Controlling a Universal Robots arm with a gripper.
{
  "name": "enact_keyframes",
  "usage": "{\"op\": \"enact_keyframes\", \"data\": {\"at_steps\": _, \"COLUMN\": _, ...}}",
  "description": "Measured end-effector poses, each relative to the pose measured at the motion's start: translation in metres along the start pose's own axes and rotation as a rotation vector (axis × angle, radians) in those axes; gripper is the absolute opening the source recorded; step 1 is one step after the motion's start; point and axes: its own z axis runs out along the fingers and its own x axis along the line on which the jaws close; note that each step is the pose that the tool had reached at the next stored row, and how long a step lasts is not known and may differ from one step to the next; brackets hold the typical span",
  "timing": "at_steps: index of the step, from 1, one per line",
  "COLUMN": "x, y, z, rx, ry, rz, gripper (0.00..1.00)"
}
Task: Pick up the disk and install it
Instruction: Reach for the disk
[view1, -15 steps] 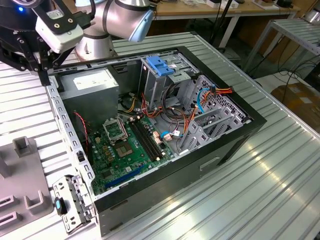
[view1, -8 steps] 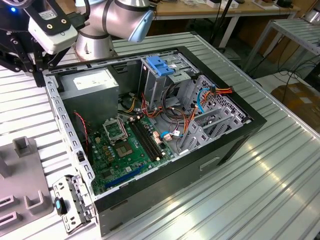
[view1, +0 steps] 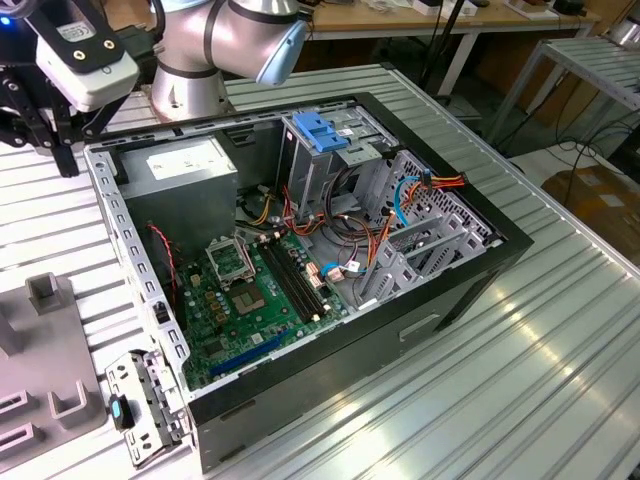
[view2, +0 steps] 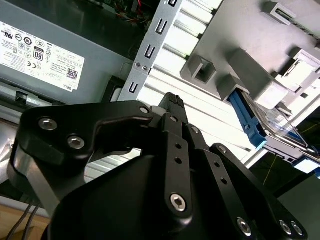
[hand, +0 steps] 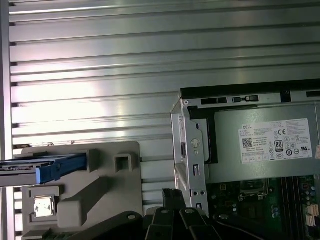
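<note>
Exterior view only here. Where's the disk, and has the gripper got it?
Observer: Not grabbed. In both wrist views the disk sits in the grey fixture on the table beside the case.
Operator: Gripper position relative to it?
Observer: In the second wrist view the gripper is over the ribbed table between the case and the fixture, apart from the disk.
Operator: Disk orientation?
Observer: The end where its blue side rail shows points toward the case.
</note>
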Motion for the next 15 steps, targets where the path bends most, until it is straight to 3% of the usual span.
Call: {"op": "enact_keyframes", "data": {"at_steps": 15, "x": 0.0166, "y": -0.0013, "z": 0.0006, "rx": 0.0002, "ry": 0.0026, "rz": 0.000, "gripper": 0.11}}
